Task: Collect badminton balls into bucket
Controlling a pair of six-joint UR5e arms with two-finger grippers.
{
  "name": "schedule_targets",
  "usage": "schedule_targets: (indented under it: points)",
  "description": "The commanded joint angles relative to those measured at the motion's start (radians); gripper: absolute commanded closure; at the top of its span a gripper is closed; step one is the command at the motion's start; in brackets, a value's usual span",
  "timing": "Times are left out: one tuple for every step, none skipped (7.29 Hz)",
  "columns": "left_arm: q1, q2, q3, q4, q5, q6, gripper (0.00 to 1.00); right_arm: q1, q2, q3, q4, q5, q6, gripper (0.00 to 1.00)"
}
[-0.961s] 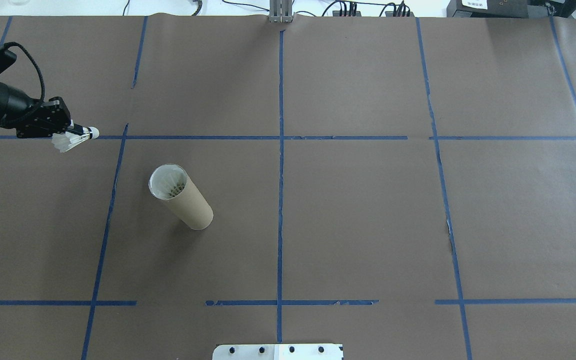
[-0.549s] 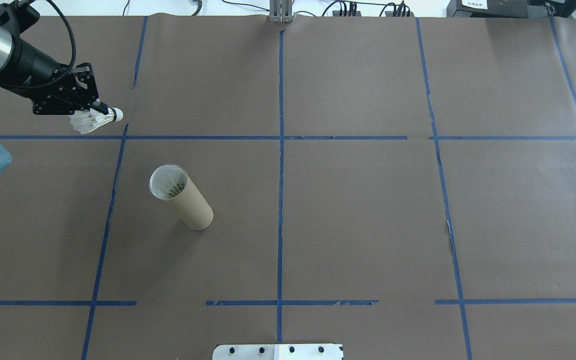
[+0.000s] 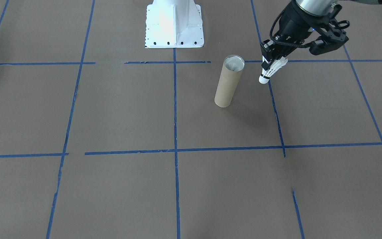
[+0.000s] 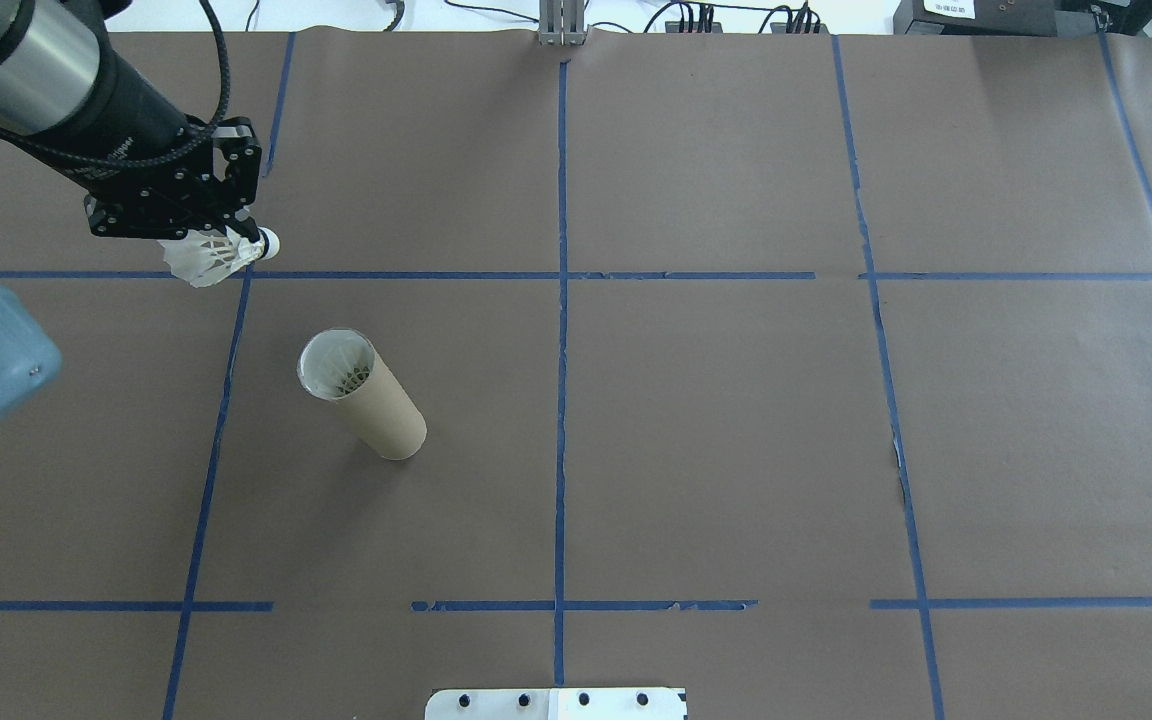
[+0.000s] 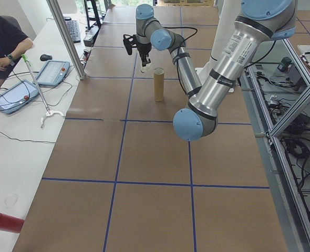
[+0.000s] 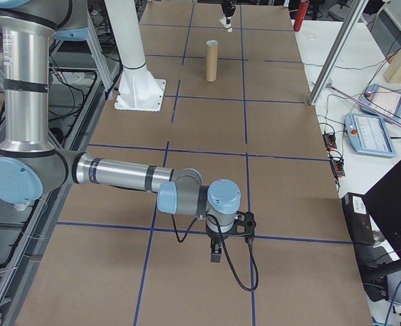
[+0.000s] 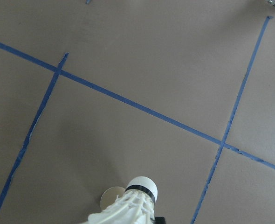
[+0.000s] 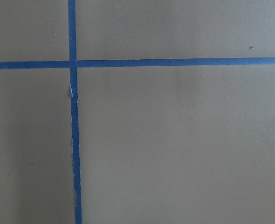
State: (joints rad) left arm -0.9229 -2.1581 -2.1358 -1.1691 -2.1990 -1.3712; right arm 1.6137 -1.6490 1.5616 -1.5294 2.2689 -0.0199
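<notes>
Left gripper [image 4: 236, 243] clamps white feather shuttlecock [image 4: 208, 258], cork tip down, above table, beside upright brown cardboard tube [image 4: 364, 395]. Right gripper [image 6: 215, 255]: finger state cannot tell.

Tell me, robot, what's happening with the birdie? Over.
Left gripper shut on white feather shuttlecock, off to one side of upright brown cardboard tube. Right gripper: can't tell. Nothing blocking the tube.

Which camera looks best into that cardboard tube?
The overhead exterior view: the tube's open mouth faces it, showing white feathers inside. The front-facing view shows a narrower glimpse of the mouth; both side views show only its brown outside, small.
</notes>
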Motion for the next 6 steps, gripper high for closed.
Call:
schedule_targets:
  points:
    - [0.080, -0.135, -0.004, 0.254, 0.074, 0.000, 1.00, 0.000, 0.000, 0.000, 0.000, 0.000, 0.000, 0.00]
    - [0.119, -0.155, -0.004, 0.316, 0.077, 0.000, 1.00, 0.000, 0.000, 0.000, 0.000, 0.000, 0.000, 0.00]
    - [0.139, -0.178, 0.011, 0.359, 0.091, 0.000, 1.00, 0.000, 0.000, 0.000, 0.000, 0.000, 0.000, 0.00]
    - [0.154, -0.210, 0.045, 0.394, 0.091, 0.000, 1.00, 0.000, 0.000, 0.000, 0.000, 0.000, 0.000, 0.00]
    - [0.162, -0.213, 0.051, 0.404, 0.091, 0.000, 1.00, 0.000, 0.000, 0.000, 0.000, 0.000, 0.000, 0.00]
    - [0.164, -0.213, 0.053, 0.405, 0.091, 0.000, 1.00, 0.000, 0.000, 0.000, 0.000, 0.000, 0.000, 0.00]
